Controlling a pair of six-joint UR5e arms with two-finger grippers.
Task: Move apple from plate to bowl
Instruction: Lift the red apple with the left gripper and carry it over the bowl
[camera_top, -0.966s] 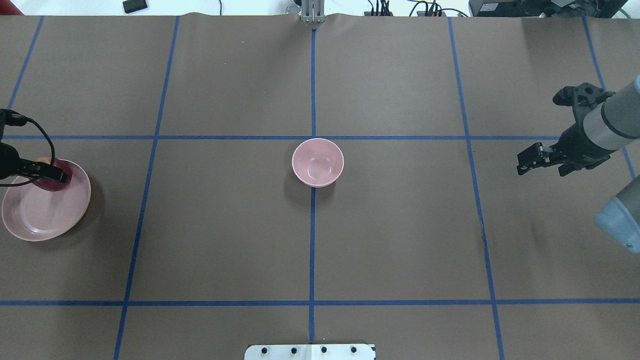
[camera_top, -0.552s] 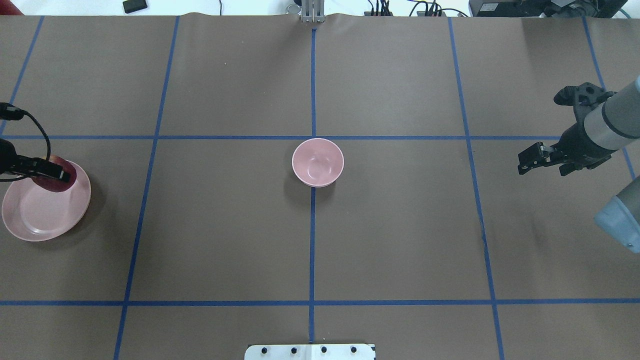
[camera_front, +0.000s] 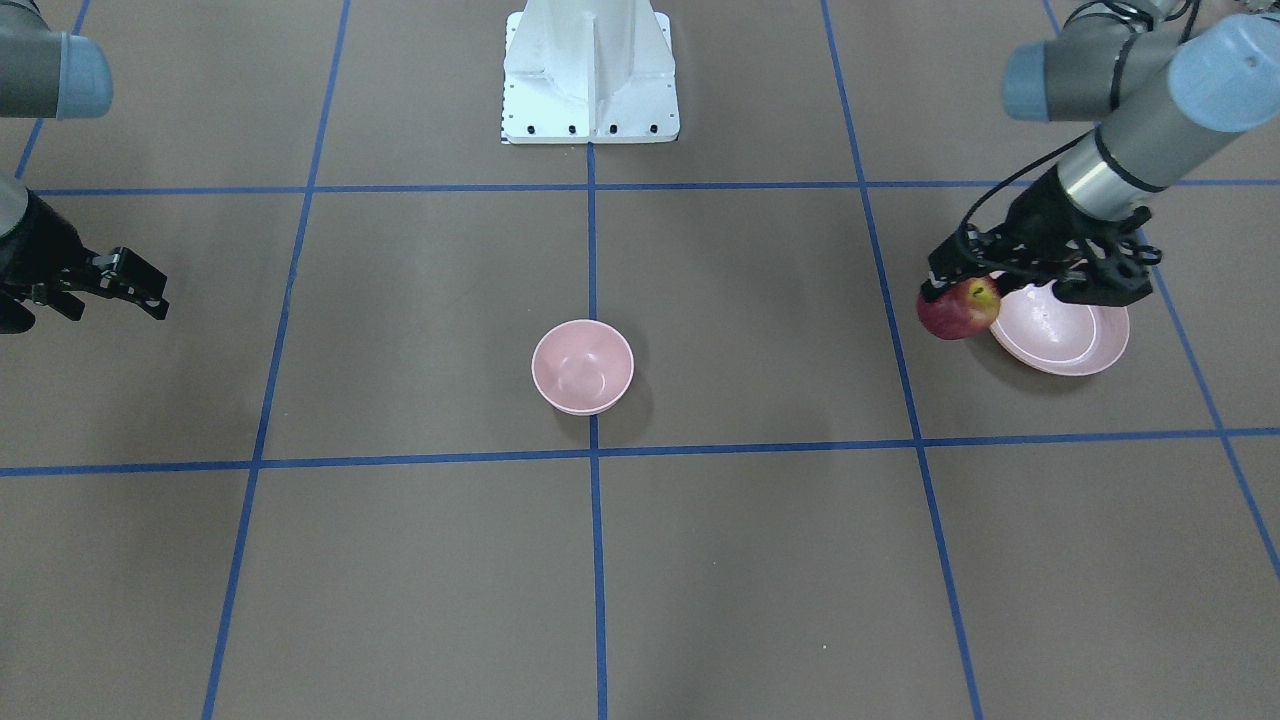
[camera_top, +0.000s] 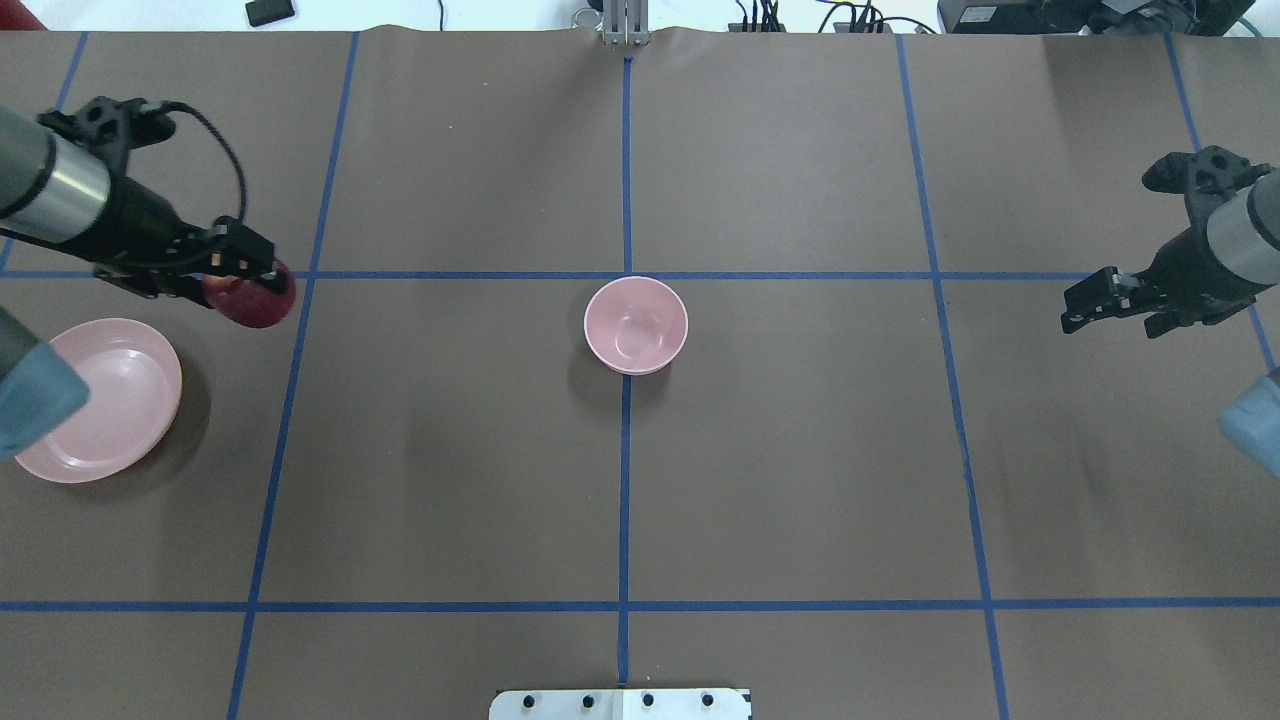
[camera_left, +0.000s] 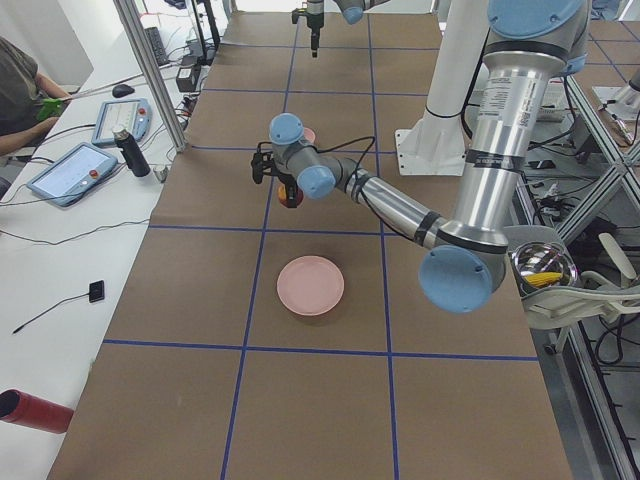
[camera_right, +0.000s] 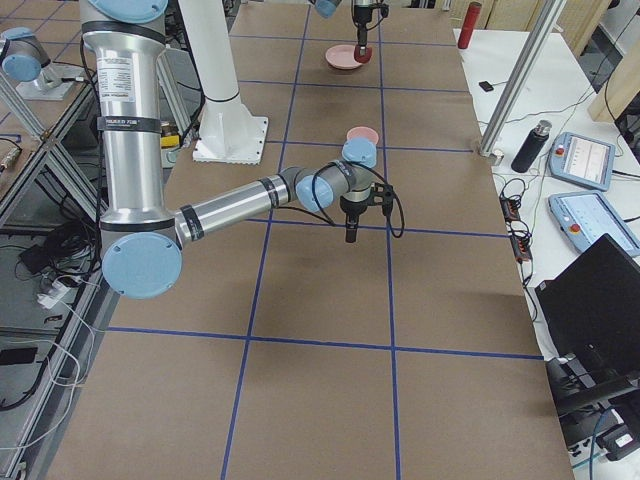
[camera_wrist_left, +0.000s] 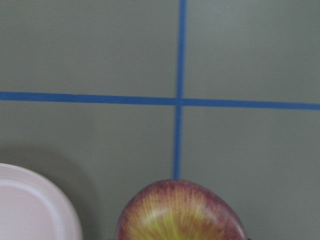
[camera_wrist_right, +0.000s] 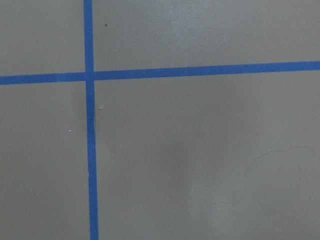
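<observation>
**Position.** The apple (camera_top: 255, 303) is off the plate (camera_top: 110, 400) and in the air, well out on the robot's left of the bowl (camera_top: 636, 325). The plate lies farther from the bowl on that same side and a little nearer the robot. It has nothing on it. The bowl has nothing in it.

**Grip.** The left gripper (camera_top: 245, 285) has its fingers closed around the apple, which hangs below them with its yellow top showing in the front-facing view. How far down the fruit the fingers reach cannot be told. The right gripper (camera_top: 1085, 300) hovers well out on the bowl's opposite side, fingers parted and holding nothing.

**Stage, as judged.** The apple is picked up. The carry across to the bowl and the release are not yet done.

**Hazards.**
- **Slip in transit:** the apple is round and smooth. If the fingers hold only its upper curve, a quick sideways carry could work it loose short of the bowl.
- **Rim strike:** the bowl looks barely wider than the apple. A release off centre would land it on the rim, and it could tip the bowl or roll away.
- **Low approach:** the apple or the fingers could catch the bowl's wall and push it along the table.
- **High drop:** the apple could bounce out or knock the bowl aside.
</observation>
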